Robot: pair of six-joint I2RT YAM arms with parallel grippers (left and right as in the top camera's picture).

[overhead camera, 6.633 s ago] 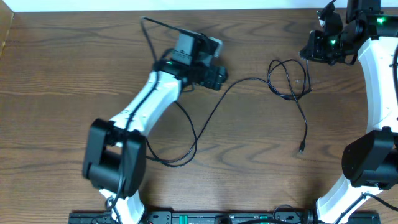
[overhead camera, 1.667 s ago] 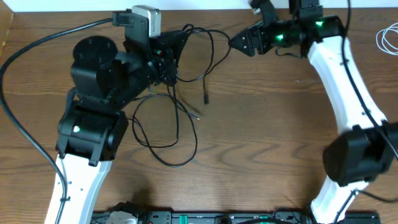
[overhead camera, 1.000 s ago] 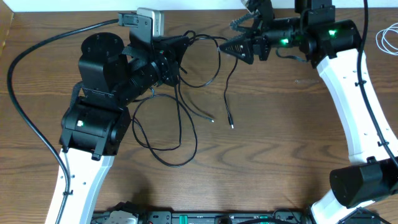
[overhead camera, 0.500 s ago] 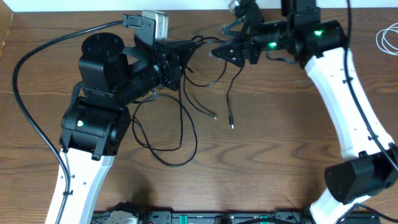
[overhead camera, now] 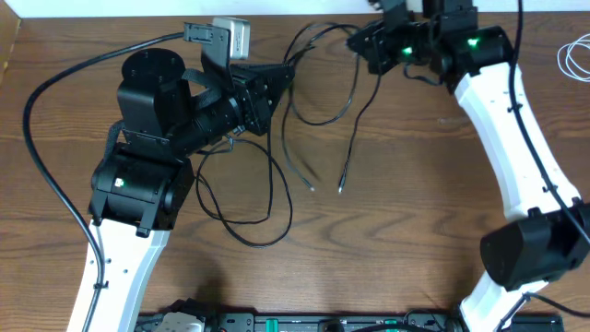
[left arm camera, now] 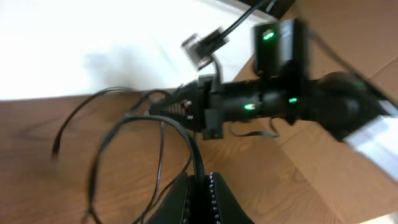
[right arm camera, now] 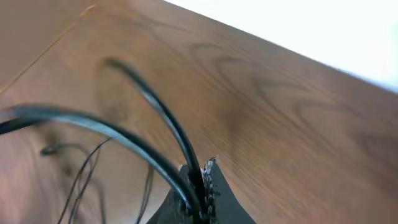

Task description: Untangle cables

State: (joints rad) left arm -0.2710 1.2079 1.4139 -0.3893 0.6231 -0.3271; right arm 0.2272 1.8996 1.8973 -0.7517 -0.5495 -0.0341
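Several thin black cables (overhead camera: pixel 268 199) lie looped on the wooden table between the arms. Two loose plug ends (overhead camera: pixel 340 188) dangle near the middle. My left gripper (overhead camera: pixel 287 74) points right and is shut on a black cable strand (left arm camera: pixel 194 155). In the left wrist view it runs straight up out of the closed jaws. My right gripper (overhead camera: pixel 356 40) sits near the table's back edge, shut on black cable (right arm camera: pixel 163 115). Two strands leave its jaws toward the left. A raised loop (overhead camera: pixel 313 41) of cable spans the two grippers. A thin white cable (overhead camera: pixel 572 57) lies apart at the far right edge.
The left arm's thick black wire (overhead camera: pixel 51 166) arcs over the table's left side. The right arm's white link (overhead camera: pixel 512 138) crosses the right half of the table. A white wall borders the table's back edge (overhead camera: pixel 277 11).
My right gripper has shut on the black cable and moved right toward the back edge, drawing the strand out from the left gripper. The dangling plug ends swung slightly.
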